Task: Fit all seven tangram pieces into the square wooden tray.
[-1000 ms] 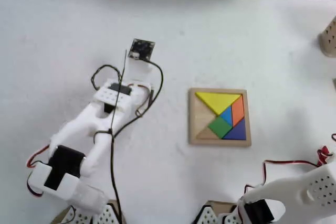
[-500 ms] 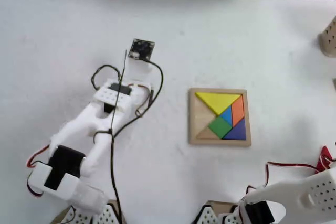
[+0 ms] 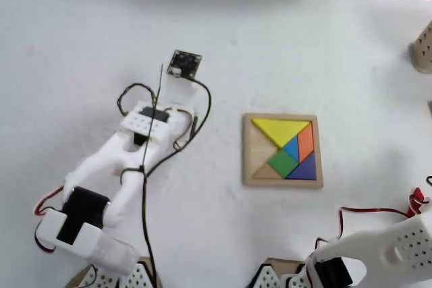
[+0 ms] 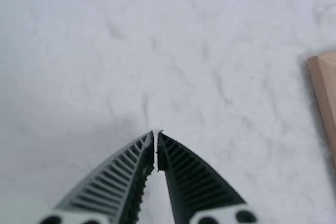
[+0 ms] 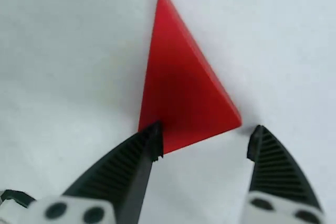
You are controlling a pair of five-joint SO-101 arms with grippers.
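your table (image 3: 304, 52) was white and a bit bumpy, like a soft cloth. behind its far edge the room was dark. a tan thing (image 3: 423, 48) sat at the right edge of the table.

the square wooden tray (image 3: 246, 148) lay flat near the middle of the table. inside it were a yellow triangle (image 3: 278, 131), an orange piece (image 3: 306, 141), a blue piece (image 3: 291, 148), a green square (image 3: 282, 162) and a dark blue triangle (image 3: 305, 166). the tray's left part was bare wood.

your left gripper (image 4: 156, 136) was low over the white table with its fingers pressed together, holding nothing. the tray's edge (image 4: 324, 98) was off to one side of it.

your right gripper (image 5: 205, 132) had its fingers spread wide. the red triangle (image 5: 181, 98) lay flat on the table between them. one fingertip (image 5: 154, 136) was right at the triangle's edge, and the other was just beside its corner.

your right arm (image 3: 378, 251) was at the near right corner of the table, well apart from the tray.
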